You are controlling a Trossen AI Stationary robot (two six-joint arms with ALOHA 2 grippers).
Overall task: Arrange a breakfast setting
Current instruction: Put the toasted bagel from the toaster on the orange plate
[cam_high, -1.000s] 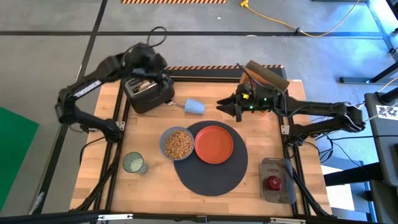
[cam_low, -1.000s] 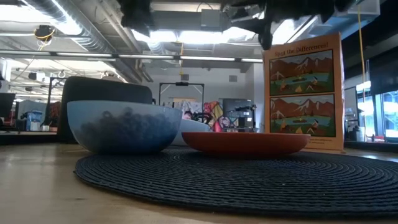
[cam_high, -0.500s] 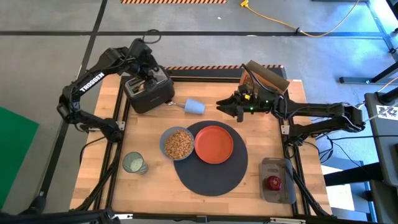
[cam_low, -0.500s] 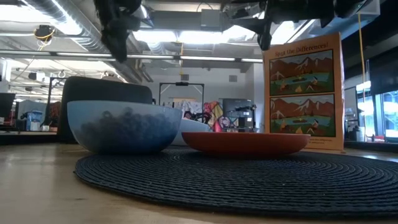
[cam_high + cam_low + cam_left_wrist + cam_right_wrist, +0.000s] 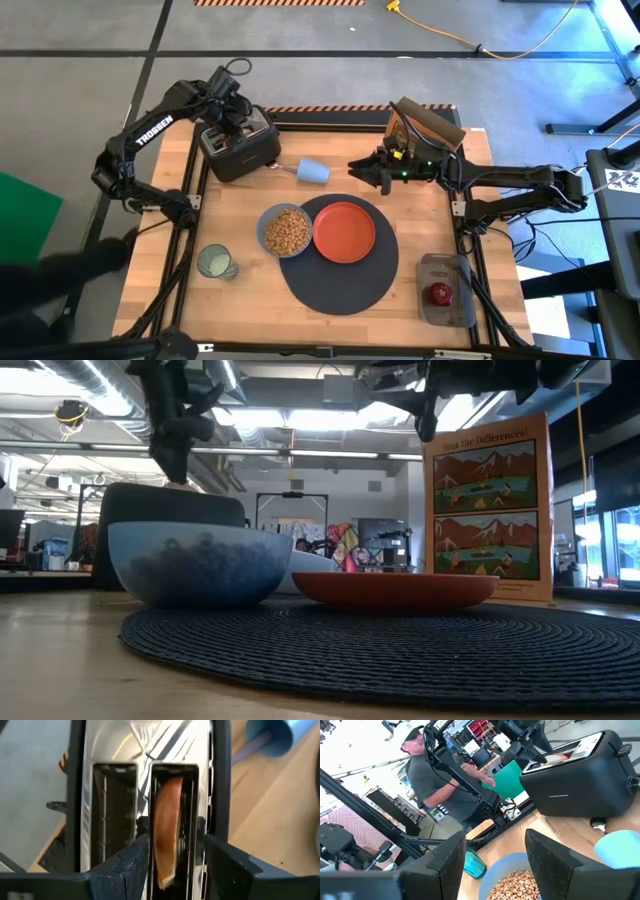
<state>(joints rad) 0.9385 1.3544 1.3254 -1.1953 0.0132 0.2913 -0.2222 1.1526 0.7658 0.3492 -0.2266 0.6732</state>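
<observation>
A toast slice (image 5: pixel 167 830) stands on edge in one slot of the black toaster (image 5: pixel 240 145) at the table's far left. My left gripper (image 5: pixel 232 118) hangs over the toaster, pointing down. It is open, with one finger on each side of the toast (image 5: pixel 172 865), touching nothing. My right gripper (image 5: pixel 362 172) is open and empty, above the table between the cereal box (image 5: pixel 425 125) and the orange plate (image 5: pixel 345 232). The plate and the blue bowl (image 5: pixel 286 230) of cereal sit on the dark round mat (image 5: pixel 340 280). The green cup (image 5: pixel 215 262) stands at the near left. The red apple (image 5: pixel 440 293) lies in a grey tray.
A light-blue cup lies on its side on the wood beside the toaster, with a spoon's handle in it. A person (image 5: pixel 435 775) stands beyond the table's left side, and a dark shape (image 5: pixel 60 290) shows at the near left of the high view. Bare wood lies between the green cup and the mat.
My left gripper has come down toward the toaster and now hangs just over its slots.
</observation>
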